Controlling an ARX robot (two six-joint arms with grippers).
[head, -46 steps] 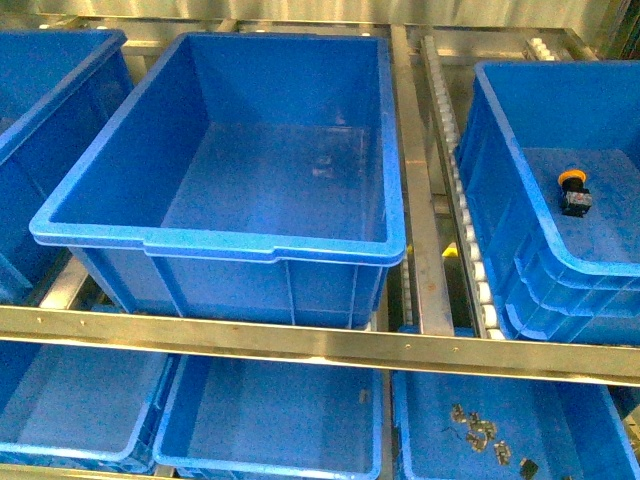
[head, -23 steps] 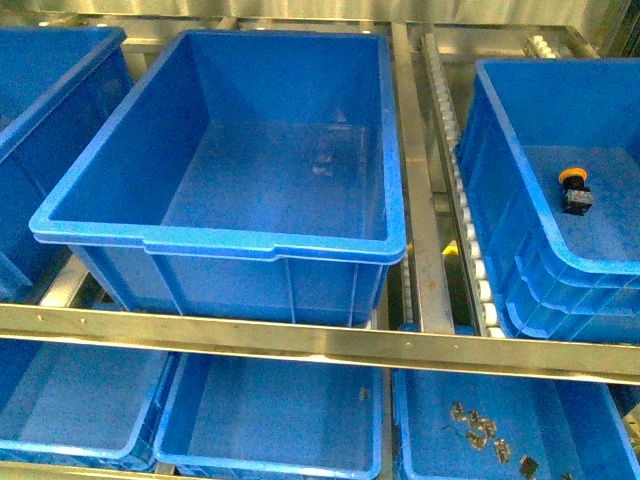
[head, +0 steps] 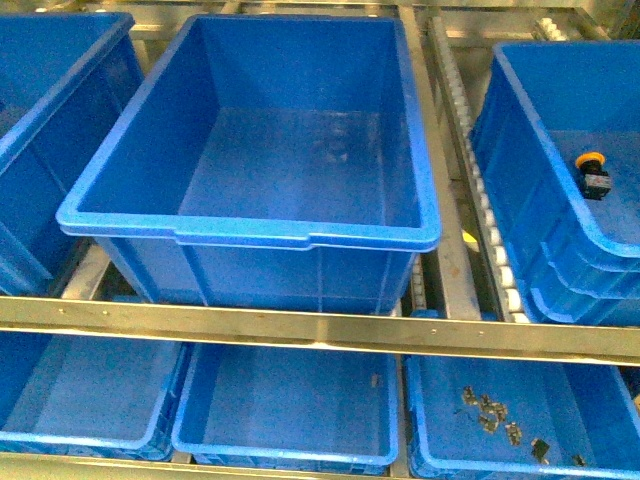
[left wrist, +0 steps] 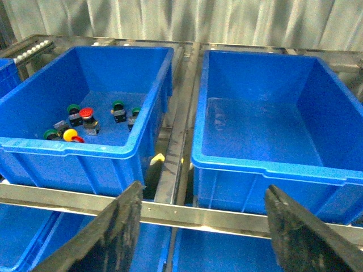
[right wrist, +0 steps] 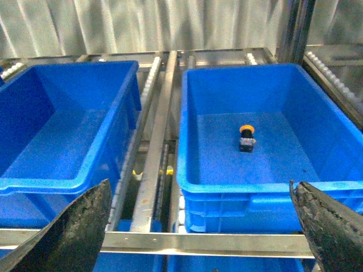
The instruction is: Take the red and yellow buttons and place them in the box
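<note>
Looks barely begun: one small yellow-capped button (right wrist: 247, 137) in the deep blue plastic box (right wrist: 238, 188), red-capped button (left wrist: 86, 113) waiting in another blue plastic crate (left wrist: 68, 148), left claw (left wrist: 202, 190) and right claw (right wrist: 199, 186) wide, empty.

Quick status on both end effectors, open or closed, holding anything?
Left end effector: open, holding nothing.
Right end effector: open, holding nothing.

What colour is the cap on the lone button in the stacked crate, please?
Yellow-orange cap; right wrist view shows it best.
</note>
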